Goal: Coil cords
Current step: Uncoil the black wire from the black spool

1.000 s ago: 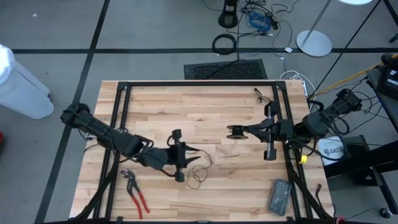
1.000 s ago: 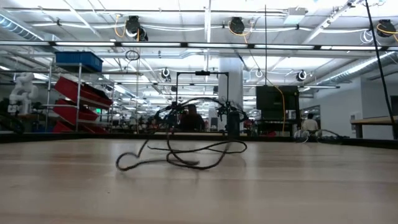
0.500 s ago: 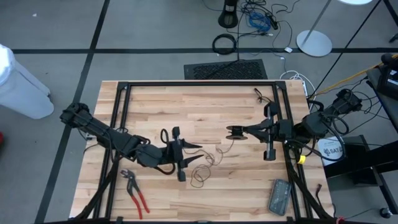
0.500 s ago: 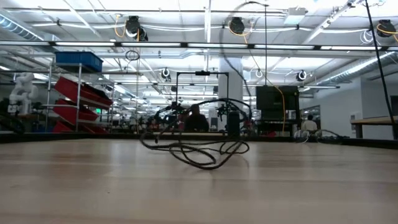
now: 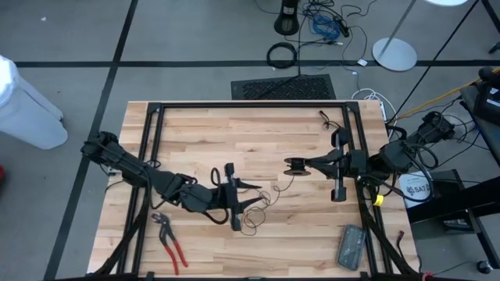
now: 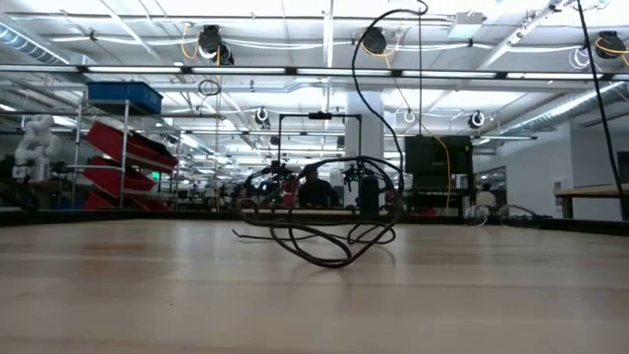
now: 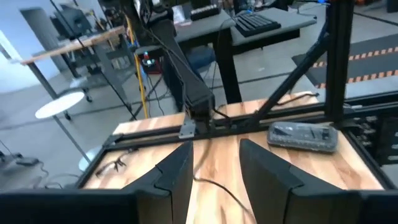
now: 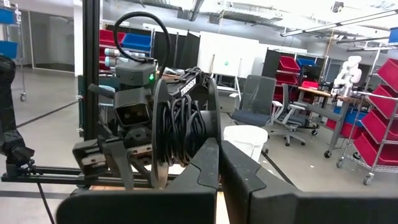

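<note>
Right end effector (image 5: 301, 165) clenched on spool (image 5: 294, 165); cord (image 5: 262, 207) runs diagonally w/ slack toward left end effector (image 5: 251, 195), released.

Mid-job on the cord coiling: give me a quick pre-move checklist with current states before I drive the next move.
1. Right hand gripping spool: ok, fingers closed on it.
2. Cord free to feed: not ok, it lies in tangled loops on the table.
3. Left hand open: ok.
4. Left hand at the cord: not ok, high above the loops.
5. Pliers clear of the loops: ok.
6. Cord joined to the spool: ok, wound on it.
</note>
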Tool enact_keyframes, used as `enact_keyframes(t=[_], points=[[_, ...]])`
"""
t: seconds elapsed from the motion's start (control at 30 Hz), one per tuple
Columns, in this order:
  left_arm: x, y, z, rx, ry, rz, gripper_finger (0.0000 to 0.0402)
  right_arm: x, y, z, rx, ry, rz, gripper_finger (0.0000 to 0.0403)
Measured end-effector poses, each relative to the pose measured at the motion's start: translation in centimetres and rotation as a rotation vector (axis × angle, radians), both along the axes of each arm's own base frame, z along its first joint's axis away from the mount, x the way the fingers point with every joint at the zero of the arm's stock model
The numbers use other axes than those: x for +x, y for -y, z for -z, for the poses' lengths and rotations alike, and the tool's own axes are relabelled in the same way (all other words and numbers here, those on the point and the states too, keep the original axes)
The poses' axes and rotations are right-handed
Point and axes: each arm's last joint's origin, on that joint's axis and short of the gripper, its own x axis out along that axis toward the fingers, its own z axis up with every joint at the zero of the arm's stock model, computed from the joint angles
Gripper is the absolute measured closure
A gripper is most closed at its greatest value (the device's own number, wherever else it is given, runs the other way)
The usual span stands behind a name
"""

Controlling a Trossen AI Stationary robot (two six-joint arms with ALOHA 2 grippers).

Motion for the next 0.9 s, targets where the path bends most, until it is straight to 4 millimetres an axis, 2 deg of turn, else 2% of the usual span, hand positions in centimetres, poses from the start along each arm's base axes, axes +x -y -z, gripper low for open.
enact_keyframes(t=[0.37,0.63,0.9], points=[[3.2,0.0,2.7,-0.028,0.054,-0.037,0.0264,0.0,0.0,0.0,0.005,0.001,-0.001,0.0403],[3.6,0.3,2.6,-0.058,0.106,0.018,0.0260,0.0,0.0,0.0,0.006,0.000,-0.001,0.0403],[3.8,0.0,2.2,-0.083,0.143,0.040,0.0185,0.0,0.0,0.0,0.005,0.000,-0.001,0.0403]])
